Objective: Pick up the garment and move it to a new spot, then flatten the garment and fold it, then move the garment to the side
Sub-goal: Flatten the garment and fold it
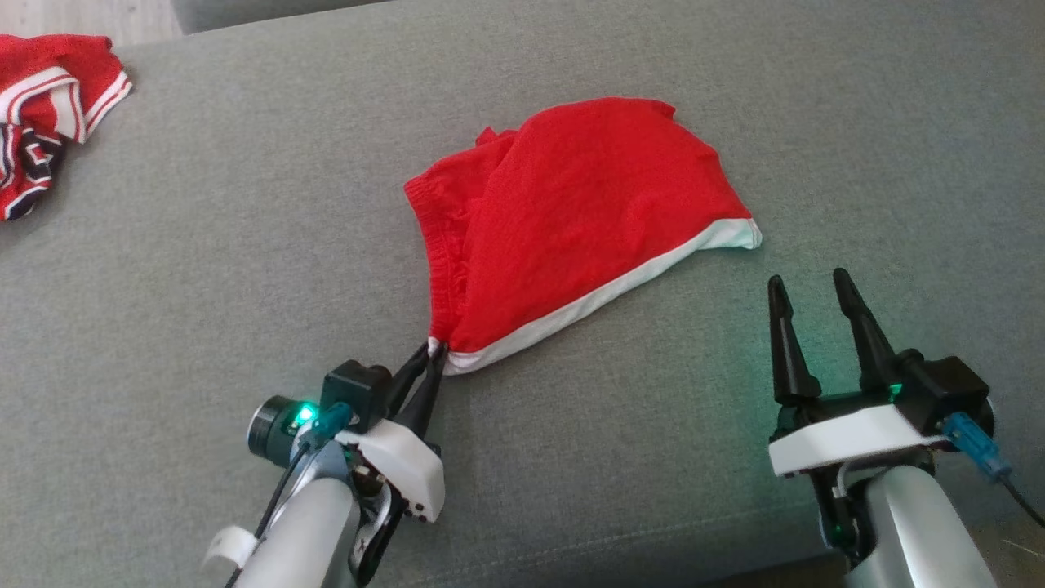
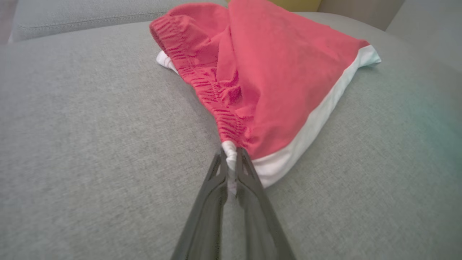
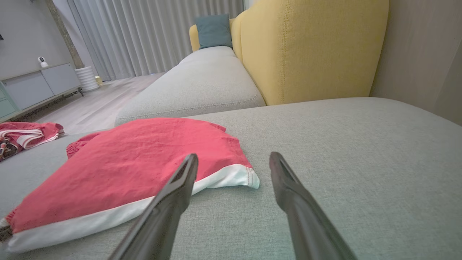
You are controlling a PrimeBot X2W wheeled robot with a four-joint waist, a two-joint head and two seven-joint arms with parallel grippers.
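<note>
Garment [image 1: 588, 212] corner in L claw [image 1: 436, 351]

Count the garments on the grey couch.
2. The red shorts with white trim lie in the middle, one corner pinched in the left hand. A red-and-white patterned garment is bunched at the left edge, partly cut off. Others may be out of frame.

Grey sofa [image 3: 325, 126] with yellow backrest [image 3: 310, 47], teal cushion [image 3: 213, 30], pale curtains [image 3: 151, 32], wooden floor [image 3: 97, 108]
</note>
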